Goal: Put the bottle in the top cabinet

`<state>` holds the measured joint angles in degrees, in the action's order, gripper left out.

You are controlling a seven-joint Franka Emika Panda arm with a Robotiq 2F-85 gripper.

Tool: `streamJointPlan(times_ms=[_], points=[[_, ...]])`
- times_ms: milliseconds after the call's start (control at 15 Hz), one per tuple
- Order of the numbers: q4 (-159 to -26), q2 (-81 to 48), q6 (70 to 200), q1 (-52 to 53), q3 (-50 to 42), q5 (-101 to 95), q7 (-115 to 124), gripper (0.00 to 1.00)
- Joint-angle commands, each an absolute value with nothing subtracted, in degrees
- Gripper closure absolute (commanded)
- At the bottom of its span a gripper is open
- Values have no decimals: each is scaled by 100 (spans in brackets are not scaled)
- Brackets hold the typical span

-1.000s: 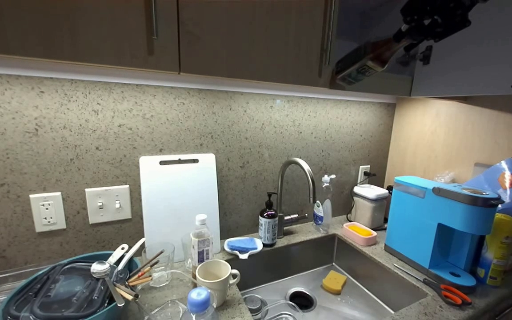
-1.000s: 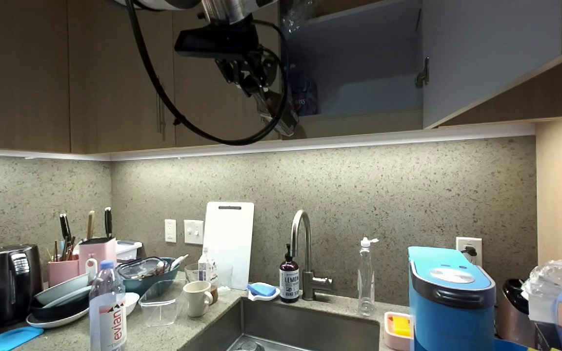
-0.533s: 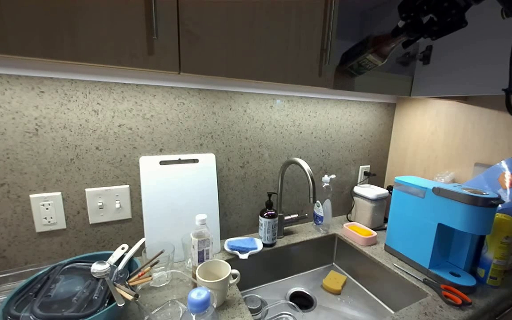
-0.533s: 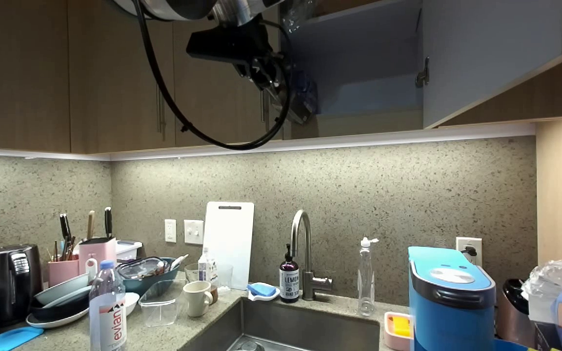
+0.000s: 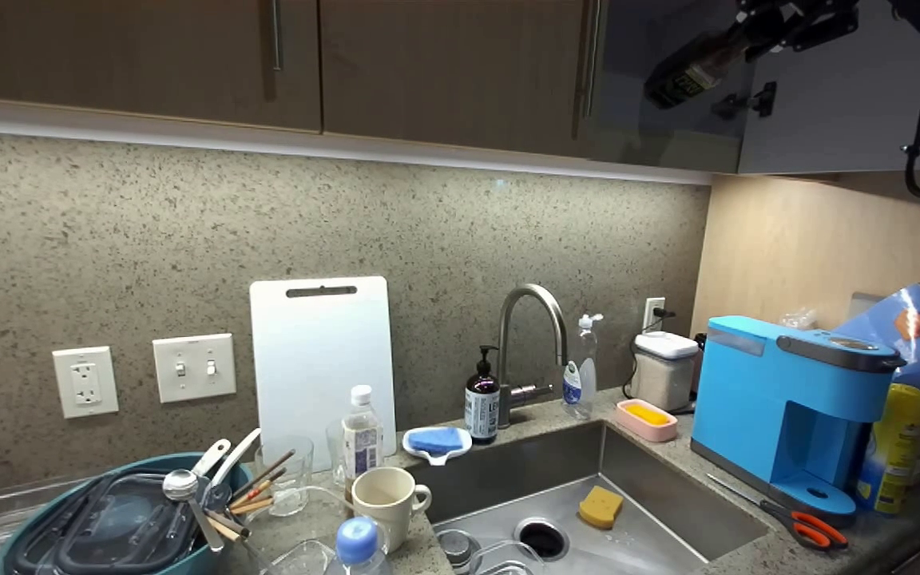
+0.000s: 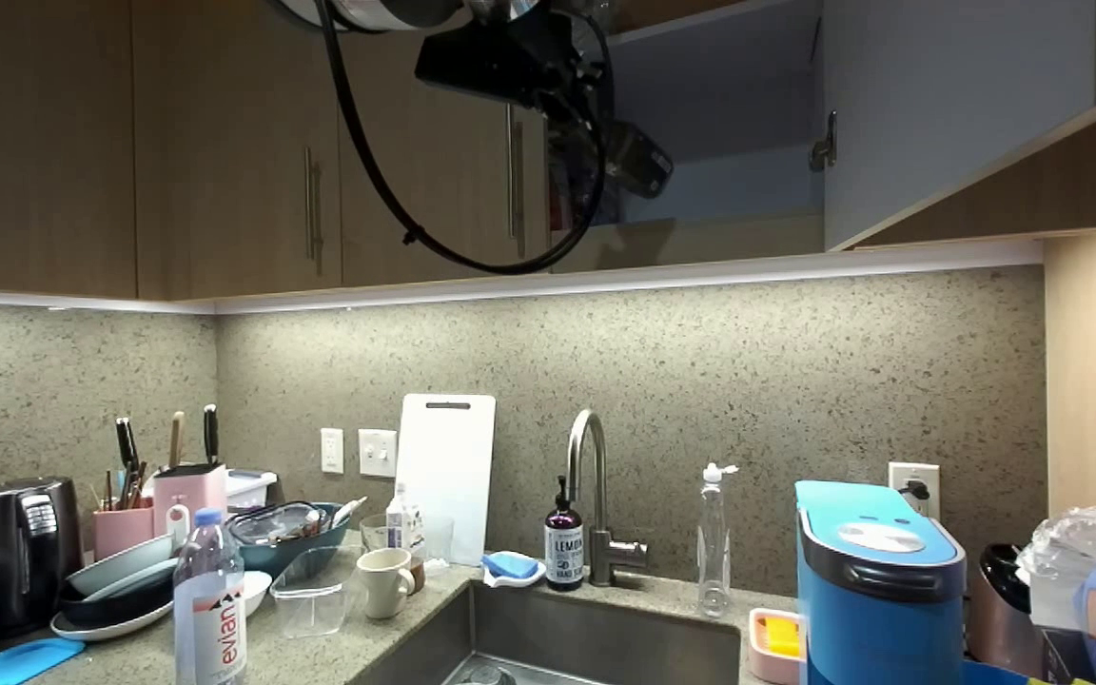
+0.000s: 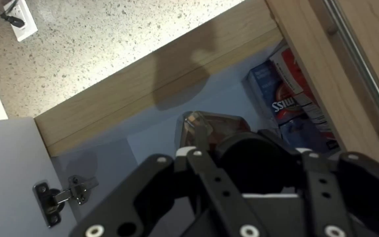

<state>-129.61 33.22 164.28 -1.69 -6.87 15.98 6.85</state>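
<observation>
In both exterior views, 1 dark brown bottle is seen tilted, base lowermost, at the opening of the top cabinet, above the stone countertop; how far inside it is held cannot be told. Its neck end is pinched between the 2 fingers of 1 gripper. 1 cabinet door is swung open; 1 blue-and-red "Miss" package is shown inside in the wrist view. Along the countertop's back edge, 1 cutting board, 1 pump soap dispenser, 1 faucet and 1 flip-cap bottle are lined up. By the front edge, 1 pair of scissors is laid beside 1 coffee machine.
</observation>
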Motion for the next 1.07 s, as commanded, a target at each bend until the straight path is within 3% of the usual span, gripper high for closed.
streamJointPlan(times_ms=[0, 133, 200, 800, 867, 1000], points=[[-12976, 3299, 16391, -161, -701, 1566, 715, 58], [-13016, 3285, 16386, -152, -692, 1566, 715, 58], [-12996, 3224, 16387, -151, -655, 1567, 756, 83], [-12464, 2626, 16347, -90, -787, 1674, 792, 83], [-12822, 3001, 16318, -135, -728, 1585, 712, 58], [-12640, 2797, 16320, -141, -742, 1590, 721, 58]])
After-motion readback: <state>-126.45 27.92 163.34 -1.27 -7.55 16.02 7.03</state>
